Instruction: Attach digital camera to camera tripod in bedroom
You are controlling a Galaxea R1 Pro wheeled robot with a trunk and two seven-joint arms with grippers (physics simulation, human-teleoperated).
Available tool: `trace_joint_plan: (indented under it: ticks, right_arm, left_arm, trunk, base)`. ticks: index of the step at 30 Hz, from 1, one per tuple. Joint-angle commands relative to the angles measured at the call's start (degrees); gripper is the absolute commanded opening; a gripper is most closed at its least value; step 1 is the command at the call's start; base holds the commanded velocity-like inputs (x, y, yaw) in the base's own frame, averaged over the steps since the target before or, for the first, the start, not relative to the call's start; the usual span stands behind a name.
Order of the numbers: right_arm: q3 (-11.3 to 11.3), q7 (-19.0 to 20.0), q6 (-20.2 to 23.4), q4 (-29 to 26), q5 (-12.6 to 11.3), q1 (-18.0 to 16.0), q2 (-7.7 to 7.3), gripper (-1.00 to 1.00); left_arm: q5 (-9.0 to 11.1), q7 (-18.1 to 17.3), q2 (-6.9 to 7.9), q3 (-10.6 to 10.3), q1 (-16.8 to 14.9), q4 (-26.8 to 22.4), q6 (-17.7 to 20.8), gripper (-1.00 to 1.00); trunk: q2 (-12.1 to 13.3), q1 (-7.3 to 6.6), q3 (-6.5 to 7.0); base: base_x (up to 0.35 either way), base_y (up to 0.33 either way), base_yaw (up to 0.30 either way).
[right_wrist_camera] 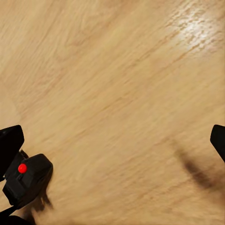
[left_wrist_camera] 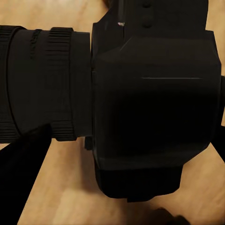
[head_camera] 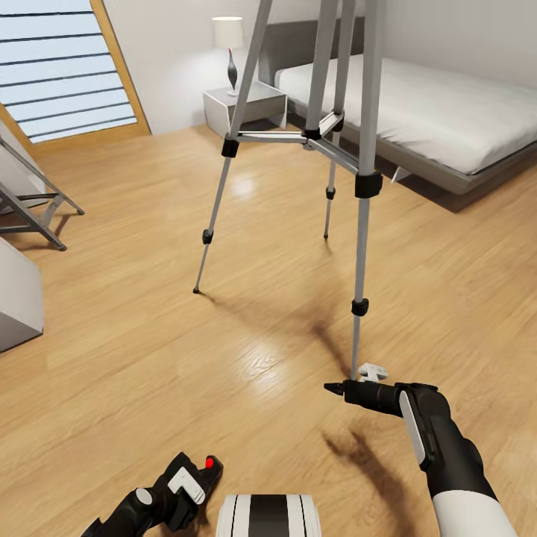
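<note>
the head view looks down over the light wood floor [head_camera: 149, 328] of the bedroom, where the camera tripod [head_camera: 328, 134] stands on three silver legs with black joints, its near foot planted just ahead of the right gripper [head_camera: 333, 388]. that gripper points left, low over the boards, and from here its fingers look drawn together into one dark tip; the right wrist view disagrees, showing a dark fingertip [right_wrist_camera: 218, 140] at one edge of the frame and another at the opposite edge with bare floor between, so the fingers are spread and hold nothing.

the digital camera [head_camera: 195, 477] sits at the bottom of the head view, its red button up, held at the end of the left gripper [head_camera: 175, 496]. the left wrist view adds what the head camera cannot: the black body [left_wrist_camera: 154, 108] and ribbed lens barrel [left_wrist_camera: 42, 84] seen very close, with a dark finger [left_wrist_camera: 23, 173] crossing in front of the lens and another at the far side of the body, so the fingers seem clamped on it, though the contact itself is too dark to make out. the right wrist view also catches the camera from afar, red button showing.

behind the tripod are a grey low bed [head_camera: 418, 104], a nightstand [head_camera: 246, 108] with a lamp [head_camera: 230, 52], and a wood-framed window [head_camera: 67, 67].
</note>
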Motion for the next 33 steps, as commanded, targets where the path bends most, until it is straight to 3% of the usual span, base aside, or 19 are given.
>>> trace_joint_plan:
  ticks: [1,12,13,22,33]
  right_arm:
    - [-0.1,0.4,0.2,0.0,0.3,0.0,0.01,1.0]
    - [-0.1,0.4,0.2,0.0,0.3,0.0,0.01,1.0]
    - [-0.1,0.6,0.4,0.0,0.2,0.0,0.01,1.0]
    - [-0.1,0.7,0.4,0.0,0.2,0.0,-0.03,1.0]
    - [0.0,0.8,0.5,0.0,0.1,0.0,-1.04,1.0]
  left_arm:
    - [-0.2,0.3,-0.97,-0.2,-1.7,-0.3,0.2,-1.0]
    - [-0.2,0.2,-0.99,-0.2,-1.7,-1.7,0.5,-1.0]
    - [5.3,0.0,-1.67,-0.2,-1.7,-26.1,21.2,-1.0]
    - [8.1,-0.1,-1.84,-0.2,-1.7,-38.5,30.8,-1.0]
    - [9.8,-0.1,-1.81,-0.2,-1.7,-48.2,42.7,-1.0]
  trunk:
    - [0.0,0.04,-0.04]
    - [0.0,0.04,-0.04]
    - [0.0,0.04,-0.04]
    - [0.0,0.04,-0.04]
    - [0.0,0.04,-0.04]
  base:
    - [0.0,0.0,0.0]
    - [0.0,0.0,0.0]
    - [0.0,0.0,0.0]
    - [0.0,0.0,0.0]
    - [0.0,0.0,0.0]
